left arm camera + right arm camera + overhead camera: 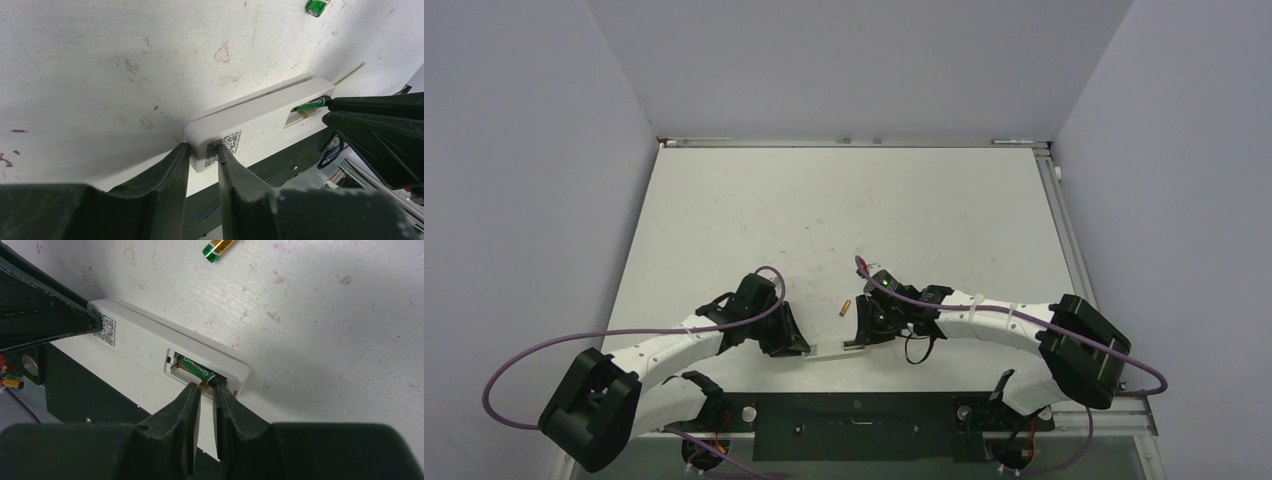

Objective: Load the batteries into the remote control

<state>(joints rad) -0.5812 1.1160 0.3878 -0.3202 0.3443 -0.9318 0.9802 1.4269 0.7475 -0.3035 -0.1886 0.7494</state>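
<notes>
Seating green battery [197, 371] in remote control [135, 340] recess | pinching remote's left end with left tool [202, 149] (brace firmly) | nipping battery's right tip with right tool [206, 386] | press flat, avoid skidding

In the overhead view, the left arm [664, 352] at lower left and the right arm [996, 320] at lower right each have smooth white link shells between bulky matte-black joint housings. A thin purple cable [519, 350] loops loosely beside each arm, and small green lights [879, 318] glow near centre frame. Both arms rise from a black base plate [854, 428] at the bottom edge, dotted with silver bolts [749, 411]. In the wrist views, the left gripper [202, 147] and right gripper [205, 387] show paired matte-black, wedge-shaped fingers narrowing to blunt tips.
</notes>
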